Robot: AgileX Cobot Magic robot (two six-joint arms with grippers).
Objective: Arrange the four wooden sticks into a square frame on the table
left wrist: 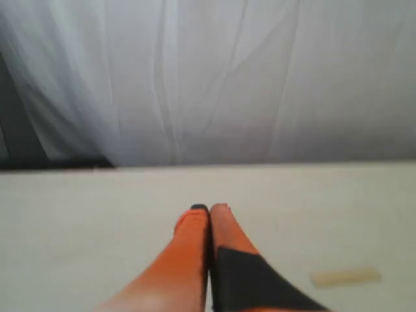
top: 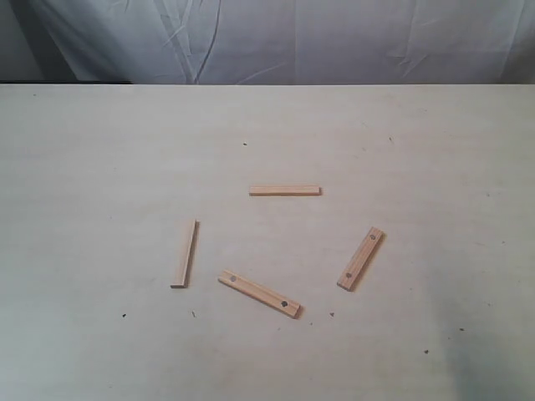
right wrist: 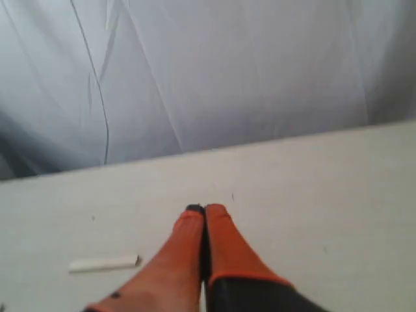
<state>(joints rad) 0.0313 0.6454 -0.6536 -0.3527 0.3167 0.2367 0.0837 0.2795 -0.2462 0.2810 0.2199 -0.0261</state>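
Observation:
Four pale wooden sticks lie apart on the table [top: 100, 150] in the exterior view, forming no square. One plain stick [top: 285, 190] lies crosswise at the back. Another plain stick [top: 185, 254] lies lengthwise at the left. A holed stick [top: 259, 293] slants at the front. A second holed stick [top: 361, 258] slants at the right. Neither arm shows in the exterior view. My left gripper [left wrist: 209, 208] is shut and empty above the table, a blurred stick [left wrist: 345, 277] off to one side. My right gripper [right wrist: 205, 208] is shut and empty, a stick [right wrist: 104, 263] lying beside it.
A creased white cloth [top: 276, 38] hangs behind the table's far edge. Tiny dark specks [top: 124, 315] dot the tabletop.

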